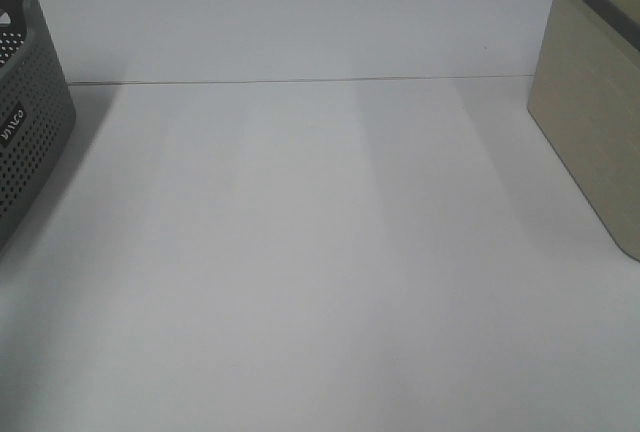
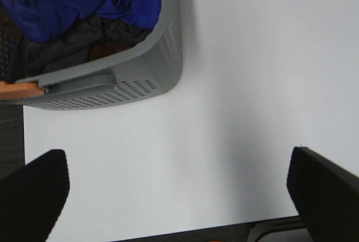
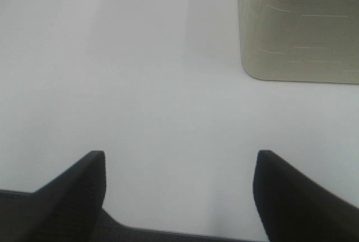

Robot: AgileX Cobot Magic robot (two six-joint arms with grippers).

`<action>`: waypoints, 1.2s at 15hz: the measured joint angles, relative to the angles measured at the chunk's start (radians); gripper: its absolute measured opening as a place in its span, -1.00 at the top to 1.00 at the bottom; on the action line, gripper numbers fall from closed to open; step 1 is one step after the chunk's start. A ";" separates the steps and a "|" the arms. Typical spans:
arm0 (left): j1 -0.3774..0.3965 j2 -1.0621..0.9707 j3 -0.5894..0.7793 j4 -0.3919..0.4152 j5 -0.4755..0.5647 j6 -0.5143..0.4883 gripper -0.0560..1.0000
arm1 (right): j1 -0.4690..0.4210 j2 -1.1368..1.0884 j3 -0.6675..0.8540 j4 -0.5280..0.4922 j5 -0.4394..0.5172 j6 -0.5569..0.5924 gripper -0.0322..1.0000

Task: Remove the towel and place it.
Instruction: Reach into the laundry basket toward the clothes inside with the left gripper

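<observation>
Both left gripper [image 2: 175, 161] and right gripper [image 3: 179, 158] gape empty; towel [image 2: 78, 1] seemingly bunched in basket [image 2: 112, 93]

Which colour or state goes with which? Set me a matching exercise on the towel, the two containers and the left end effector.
Things:
1. towel
2. basket
3. bin
4. left end effector

Colour or state:
A. beige, solid walls
B. open, holding nothing
C. grey, perforated walls
D. blue, bunched up inside the basket

Pairs: 1-D, 2-C, 3-A, 4-B
</observation>
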 joint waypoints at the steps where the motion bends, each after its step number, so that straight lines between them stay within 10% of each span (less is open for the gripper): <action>1: 0.000 0.069 -0.056 -0.001 0.028 0.029 -0.98 | 0.000 0.000 0.000 0.000 0.000 0.000 -0.47; 12: 0.000 0.617 -0.564 0.119 0.067 0.622 -0.98 | 0.000 0.000 0.000 0.000 0.000 0.000 -0.47; 18: 0.196 0.754 -0.566 0.178 0.038 0.790 -0.97 | 0.000 0.000 0.000 0.000 0.000 0.000 -0.47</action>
